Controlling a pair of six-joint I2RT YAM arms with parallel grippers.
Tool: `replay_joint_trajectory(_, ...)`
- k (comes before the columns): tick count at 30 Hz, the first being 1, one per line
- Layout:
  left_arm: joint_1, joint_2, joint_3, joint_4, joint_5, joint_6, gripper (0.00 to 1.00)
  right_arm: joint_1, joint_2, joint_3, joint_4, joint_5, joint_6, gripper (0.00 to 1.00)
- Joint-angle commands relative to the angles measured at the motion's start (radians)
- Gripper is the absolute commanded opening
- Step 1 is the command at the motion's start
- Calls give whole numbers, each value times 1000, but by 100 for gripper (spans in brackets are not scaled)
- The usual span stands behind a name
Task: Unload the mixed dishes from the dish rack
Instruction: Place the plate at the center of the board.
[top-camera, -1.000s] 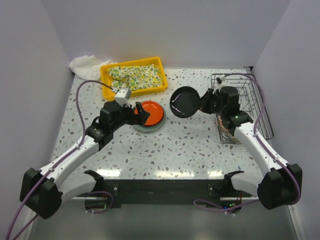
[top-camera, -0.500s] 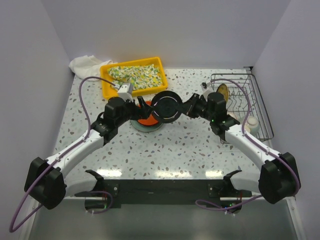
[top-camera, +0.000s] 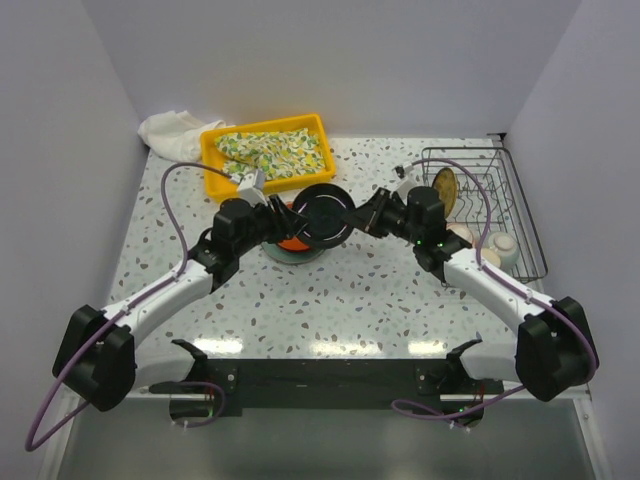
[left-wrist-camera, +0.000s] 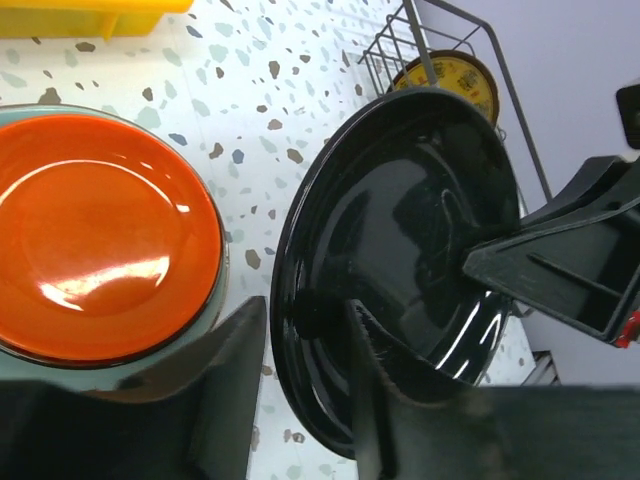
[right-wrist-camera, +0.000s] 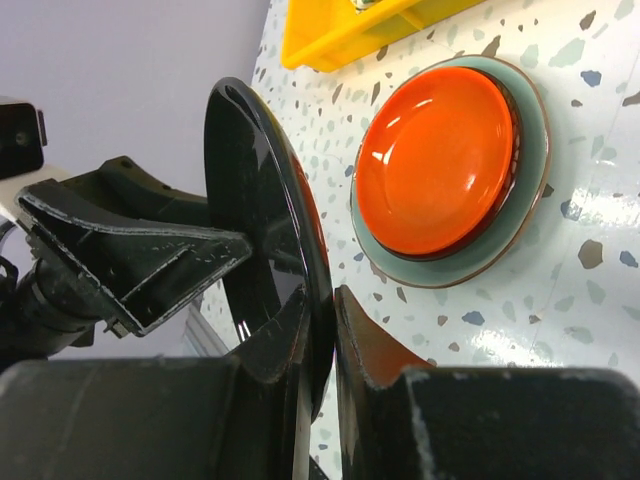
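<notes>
A glossy black plate (top-camera: 325, 212) (left-wrist-camera: 400, 200) (right-wrist-camera: 250, 200) hangs on edge above the table between both arms. My right gripper (top-camera: 358, 215) (right-wrist-camera: 322, 295) is shut on its right rim. Around the opposite rim sits my left gripper (top-camera: 297, 222) (left-wrist-camera: 305, 312), one finger inside the plate, the outer one just off the rim. Under it an orange-red bowl (left-wrist-camera: 100, 230) (right-wrist-camera: 435, 160) rests on a pale green-blue plate (top-camera: 295, 256) (right-wrist-camera: 522, 215). The dish rack (top-camera: 500, 180) (left-wrist-camera: 400, 30) at right holds a brown-yellow plate (top-camera: 445, 188) (left-wrist-camera: 455, 75) and two white bowls (top-camera: 503, 245).
A yellow tray (top-camera: 213, 150) with a floral cloth (top-camera: 275, 150) stands at the back left, close behind the left gripper. A white cloth (top-camera: 170, 128) lies in the back left corner. Walls close in the table on three sides.
The right arm carried the black plate leftward from beside the rack to over the orange bowl. My left gripper moved up to the plate and narrowed around its rim.
</notes>
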Motion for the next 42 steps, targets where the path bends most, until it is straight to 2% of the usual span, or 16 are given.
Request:
replay_joint_trajectory(1, -6, -19, -34, 76, -1, -42, 32, 6, -3, -6, 101, -23, 44, 0)
replay_joint_trajectory(3, -6, -32, -46, 83, -1, -54, 22, 7, -2, -12, 101, -22, 45, 0)
replay_joint_trajectory(4, -7, -36, -49, 84, -3, -56, 13, 6, -3, -15, 104, -20, 48, 0)
replay_joint_trajectory(7, -6, -61, -63, 90, -19, -71, 0, 7, -6, -31, 105, -14, 53, 0)
replay_joint_trajectory(8, -4, -67, -66, 90, -32, -71, 0, 7, -8, -38, 102, -10, 53, 2)
replay_joint_trajectory(10, -4, -88, -77, 86, -45, -69, 0, 6, -15, -46, 85, 19, 41, 14)
replay_joint_trajectory(11, -1, -95, -78, 81, -59, -66, 0, 6, -27, -54, 78, 30, 34, 27)
replay_joint_trajectory(14, 20, -116, -85, 66, -67, -65, 0, 6, -57, -57, 27, 78, -1, 46)
replay_joint_trajectory(15, 30, -122, -88, 63, -69, -65, 0, 6, -64, -55, -9, 90, -27, 57)
replay_joint_trajectory(21, 123, -115, -89, 40, -39, -63, 0, 6, -136, -37, -174, 222, -134, 88)
replay_joint_trajectory(25, 152, -67, -65, 14, -55, -60, 0, 7, -172, -23, -257, 276, -188, 98)
replay_joint_trajectory(32, 183, 117, 20, -8, -36, -56, 0, 6, -215, -11, -326, 323, -249, 98)
replay_joint_trajectory(41, 208, 275, 76, 18, -15, -40, 0, 4, -242, -5, -379, 352, -288, 98)
replay_joint_trajectory(42, 208, 287, 80, 15, -13, -39, 4, 6, -242, -3, -384, 355, -292, 98)
